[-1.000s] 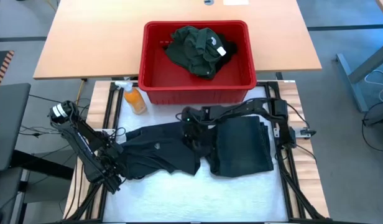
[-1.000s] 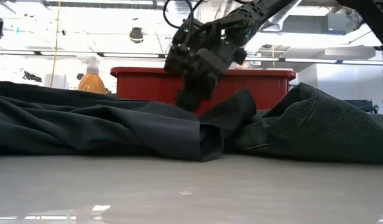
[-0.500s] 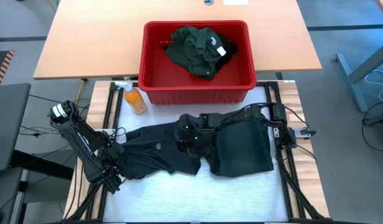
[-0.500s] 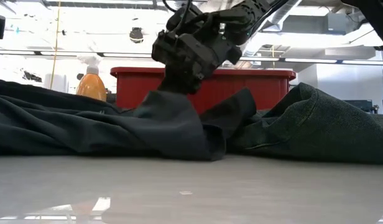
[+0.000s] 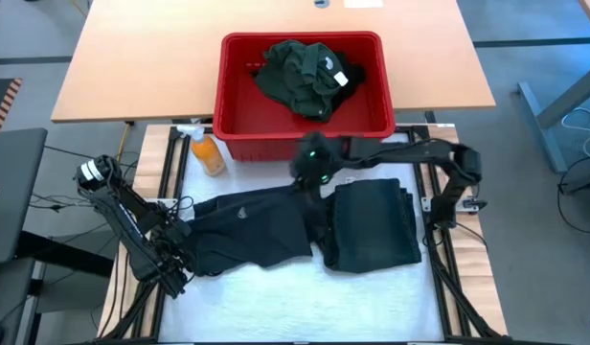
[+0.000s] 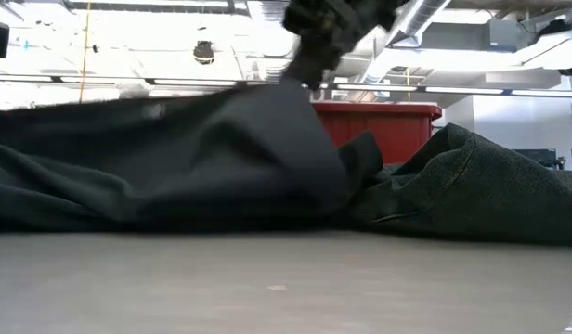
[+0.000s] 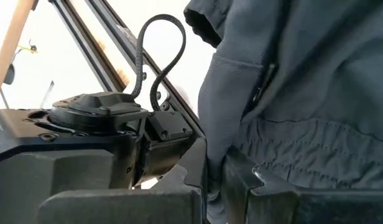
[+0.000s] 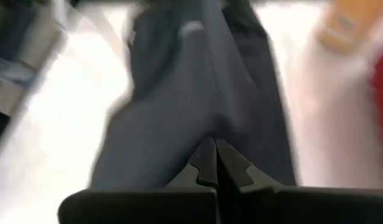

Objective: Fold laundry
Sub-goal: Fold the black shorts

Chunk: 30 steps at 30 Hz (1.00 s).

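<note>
- High view: right gripper (image 5: 309,175) clamped on the far edge of a black garment (image 5: 252,230), lifting it just in front of the red basket (image 5: 305,134).
- Black garment stretched across the white table (image 5: 305,287), its other end pinched in the closed left gripper (image 5: 170,251) at the table's left edge.
- Folded dark green garment (image 5: 374,225) flat on the table just right of the black one, edges touching.
- Green shirt (image 5: 300,77) bunched inside the basket, white neck label (image 5: 340,80) showing; print on the label too small to read.
- Small pale mark (image 5: 243,215) on the black garment; unreadable.
- Orange spray bottle (image 5: 205,150) standing at the basket's left front corner, apart from the cloth.
- Low view: black cloth (image 6: 175,158) raised in a peak under the right gripper (image 6: 314,60), folded garment (image 6: 472,186) mounded at right, basket rim (image 6: 388,109) behind.
- Left wrist view: grey-black fabric (image 7: 291,93) caught between shut fingers (image 7: 241,186).
- Right wrist view: fingertips (image 8: 207,165) pressed together on a fold of dark cloth (image 8: 198,106), motion-blurred.
</note>
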Tool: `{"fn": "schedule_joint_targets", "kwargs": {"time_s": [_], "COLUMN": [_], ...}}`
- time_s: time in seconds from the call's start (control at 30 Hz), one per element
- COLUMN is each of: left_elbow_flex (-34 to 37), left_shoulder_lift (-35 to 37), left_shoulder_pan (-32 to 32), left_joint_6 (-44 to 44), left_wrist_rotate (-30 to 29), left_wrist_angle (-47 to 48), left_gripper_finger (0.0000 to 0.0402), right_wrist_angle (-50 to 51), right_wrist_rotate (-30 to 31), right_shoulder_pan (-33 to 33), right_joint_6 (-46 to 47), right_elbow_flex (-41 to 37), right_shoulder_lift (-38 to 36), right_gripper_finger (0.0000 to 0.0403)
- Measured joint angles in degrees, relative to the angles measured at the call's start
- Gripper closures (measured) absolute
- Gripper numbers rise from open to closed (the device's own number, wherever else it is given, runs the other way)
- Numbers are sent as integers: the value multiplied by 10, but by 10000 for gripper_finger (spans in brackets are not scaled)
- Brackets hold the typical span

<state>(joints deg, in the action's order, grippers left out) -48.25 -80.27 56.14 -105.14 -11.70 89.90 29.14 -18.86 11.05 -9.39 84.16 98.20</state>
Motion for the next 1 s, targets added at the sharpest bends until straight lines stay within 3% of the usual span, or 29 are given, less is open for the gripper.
{"fn": "schedule_joint_targets", "kwargs": {"time_s": [0.2, 0.37, 0.6, 0.8, 1.0], "left_elbow_flex": [0, 0, 0, 0, 0], "left_shoulder_lift": [0, 0, 0, 0, 0], "left_shoulder_pan": [-18, -55, -94, -103, -103], "left_joint_6": [-16, 32, 89, 117, 126], "left_wrist_rotate": [-26, -65, -89, -91, -91], "left_wrist_angle": [1, 1, 1, 1, 1], "left_gripper_finger": [391, 391, 391, 391, 391], "right_wrist_angle": [128, 79, 50, 33, 24], "right_wrist_rotate": [70, 51, -52, -47, 7], "right_shoulder_pan": [20, 11, -24, -17, -8], "right_joint_6": [-12, 32, 38, 57, 59], "right_elbow_flex": [0, -14, -20, -20, -19], "right_shoulder_lift": [-25, 18, 92, 120, 93], "right_gripper_finger": [391, 388, 278, 168, 140]}}
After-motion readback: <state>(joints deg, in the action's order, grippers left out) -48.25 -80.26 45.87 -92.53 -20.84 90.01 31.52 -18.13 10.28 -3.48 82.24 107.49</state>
